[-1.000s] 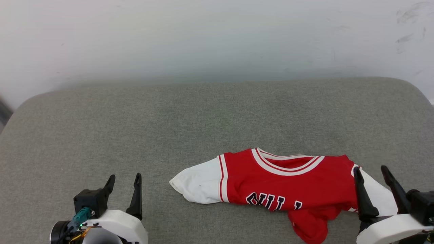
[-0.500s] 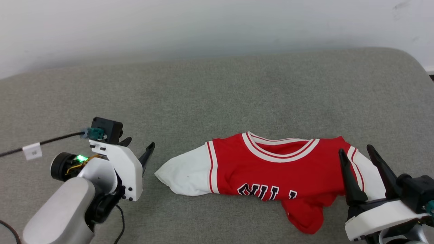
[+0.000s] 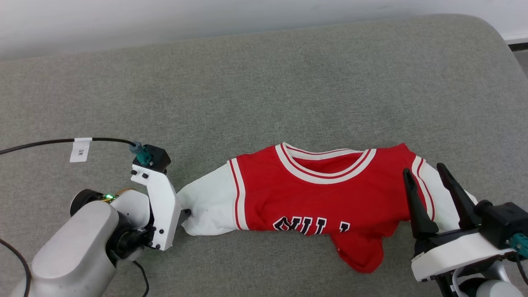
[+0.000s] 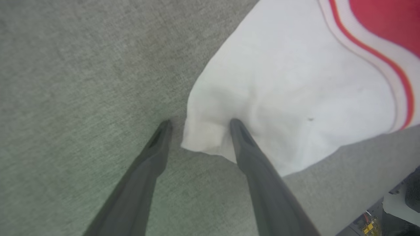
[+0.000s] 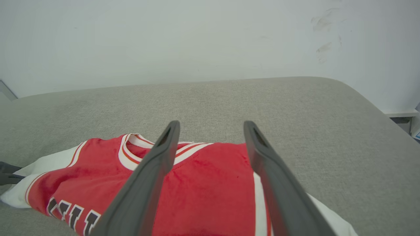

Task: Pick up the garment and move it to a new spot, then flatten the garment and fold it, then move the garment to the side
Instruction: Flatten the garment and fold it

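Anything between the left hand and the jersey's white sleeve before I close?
Nothing visible. The left hand is open astride the tip of the white sleeve of the jersey, one finger on the fabric, the other on the bare grey cushion.

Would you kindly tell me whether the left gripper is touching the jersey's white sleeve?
Touching. The left wrist view shows one finger of the left gripper denting the jersey's white sleeve.
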Controlling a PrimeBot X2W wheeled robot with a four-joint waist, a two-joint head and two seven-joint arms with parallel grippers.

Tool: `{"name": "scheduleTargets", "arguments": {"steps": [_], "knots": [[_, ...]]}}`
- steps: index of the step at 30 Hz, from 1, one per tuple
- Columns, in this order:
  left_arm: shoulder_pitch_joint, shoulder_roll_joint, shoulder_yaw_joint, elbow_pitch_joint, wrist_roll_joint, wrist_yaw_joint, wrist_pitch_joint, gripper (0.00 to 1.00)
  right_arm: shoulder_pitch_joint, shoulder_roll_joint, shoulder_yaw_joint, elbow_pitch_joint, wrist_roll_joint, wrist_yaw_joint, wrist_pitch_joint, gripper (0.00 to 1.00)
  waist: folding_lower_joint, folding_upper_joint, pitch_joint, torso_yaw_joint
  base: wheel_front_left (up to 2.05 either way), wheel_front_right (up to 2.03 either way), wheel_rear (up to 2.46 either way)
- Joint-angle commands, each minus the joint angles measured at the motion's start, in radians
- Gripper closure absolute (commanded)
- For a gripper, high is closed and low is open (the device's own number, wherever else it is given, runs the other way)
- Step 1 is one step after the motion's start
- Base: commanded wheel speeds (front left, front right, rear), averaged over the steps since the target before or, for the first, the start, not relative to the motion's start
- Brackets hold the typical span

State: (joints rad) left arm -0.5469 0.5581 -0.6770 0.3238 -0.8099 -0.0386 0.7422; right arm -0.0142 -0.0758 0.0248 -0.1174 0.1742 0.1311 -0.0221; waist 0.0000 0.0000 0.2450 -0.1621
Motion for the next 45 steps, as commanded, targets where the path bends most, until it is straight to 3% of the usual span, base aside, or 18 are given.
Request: {"name": "scheduleTargets", "arguments": {"steps": [1,2,3,10,15,23,28,35,36,37,38,45], "knots": [[0.066,-0.024,-0.049,0.037,-0.012,-0.008,0.037,1.0,-0.006,0.004,-0.001,0.005,0.001,-0.001,-0.005,0.0,0.0,0.0,0.002,-0.002,0.0,0.0,0.0],[0.068,-0.03,-0.056,0.042,-0.013,-0.008,0.045,1.0,-0.006,0.004,-0.003,0.008,0.004,-0.001,-0.005,0.0,0.0,0.0,0.003,-0.003,0.0,0.0,0.0],[0.052,-0.042,-0.038,0.034,0.017,0.014,-0.029,1.0,-0.008,0.006,-0.009,0.019,0.018,-0.001,0.005,0.0,0.0,0.0,0.003,-0.001,0.0,0.0,0.0],[0.031,-0.043,0.011,0.029,0.091,0.074,-0.224,1.0,0.001,0.0,-0.049,0.055,0.065,-0.001,0.038,0.0,0.0,0.0,-0.027,0.029,0.0,0.0,0.0],[0.043,-0.045,0.053,-0.012,0.122,0.126,-0.358,1.0,-0.011,-0.027,-0.125,0.111,0.133,-0.001,0.125,0.0,0.0,0.0,-0.056,0.048,0.0,0.0,0.0],[0.07,-0.013,0.093,-0.151,0.151,0.186,-0.456,1.0,-0.095,-0.12,-0.304,0.315,0.201,-0.001,0.484,0.0,0.0,0.0,-0.057,0.085,0.0,0.0,0.0],[0.065,-0.007,0.088,-0.233,0.167,0.202,-0.453,1.0,-0.179,-0.141,-0.331,0.41,0.197,-0.001,0.711,0.0,0.0,0.0,-0.032,0.107,0.0,0.0,0.0],[0.046,-0.005,0.08,-0.277,0.179,0.203,-0.452,1.0,-0.252,-0.128,-0.315,0.51,0.18,0.0,0.875,0.0,0.0,0.0,0.008,0.133,0.0,0.0,0.0],[0.046,-0.005,0.08,-0.277,0.179,0.203,-0.453,1.0,-0.257,-0.119,-0.314,0.515,0.181,0.0,0.887,0.54,0.0,0.0,0.01,0.134,0.0,0.0,0.0],[0.047,-0.004,0.08,-0.277,0.178,0.204,-0.454,1.0,-0.26,-0.114,-0.313,0.516,0.181,0.0,0.893,0.93,0.0,0.0,0.013,0.136,0.0,0.0,0.0],[0.048,-0.004,0.08,-0.276,0.176,0.203,-0.455,1.0,-0.264,-0.115,-0.315,0.522,0.19,0.001,0.897,1.0,0.0,0.0,0.014,0.137,0.0,0.0,0.0],[0.053,0.005,0.092,-0.258,0.172,0.203,-0.48,1.0,-0.296,-0.152,-0.312,0.478,0.224,0.001,0.87,1.0,0.0,0.0,-0.011,0.134,0.0,0.0,0.0]]}}
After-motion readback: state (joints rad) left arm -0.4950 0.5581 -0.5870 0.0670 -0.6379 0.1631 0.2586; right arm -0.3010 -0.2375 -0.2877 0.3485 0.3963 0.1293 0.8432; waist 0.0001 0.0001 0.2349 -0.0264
